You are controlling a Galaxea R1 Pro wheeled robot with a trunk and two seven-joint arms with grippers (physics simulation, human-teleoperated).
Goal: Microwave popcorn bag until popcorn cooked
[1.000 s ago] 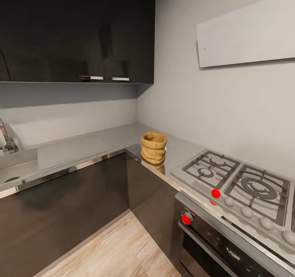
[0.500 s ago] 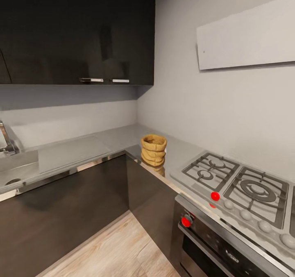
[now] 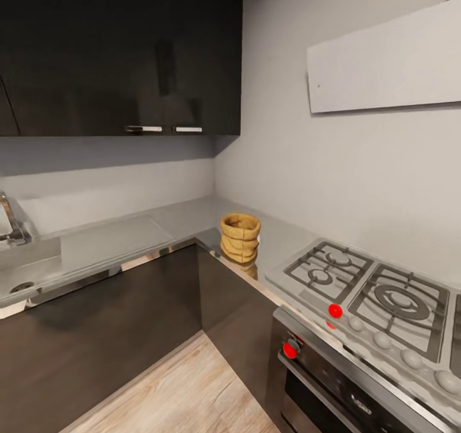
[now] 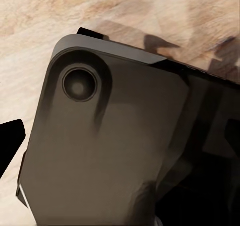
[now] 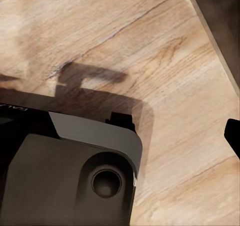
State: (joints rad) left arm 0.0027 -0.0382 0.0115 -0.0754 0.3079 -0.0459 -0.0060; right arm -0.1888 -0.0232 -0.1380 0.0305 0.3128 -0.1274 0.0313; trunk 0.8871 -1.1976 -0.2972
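Observation:
The popcorn bag (image 3: 241, 237), a squat tan sack with bulging folds and a rolled rim, stands upright on the grey countertop (image 3: 128, 237), at the inner corner near its front edge. The microwave is out of view. In the left wrist view one dark fingertip (image 4: 11, 147) of my left gripper shows at the picture's edge over the wooden floor. In the right wrist view one dark fingertip (image 5: 233, 136) does the same. Nothing lies between the fingers of either gripper, and both are far from the bag.
A steel gas hob (image 3: 365, 285) with grates lies right of the bag, above an oven with red knobs (image 3: 335, 310). A sink (image 3: 25, 263) is at the far left. Dark wall cabinets (image 3: 121, 49) hang above. My dark base (image 4: 110, 146) stands on the wooden floor (image 3: 186, 388).
The whole head picture has shifted slightly downward, so the camera has moved. The popcorn bag stands as before on the countertop.

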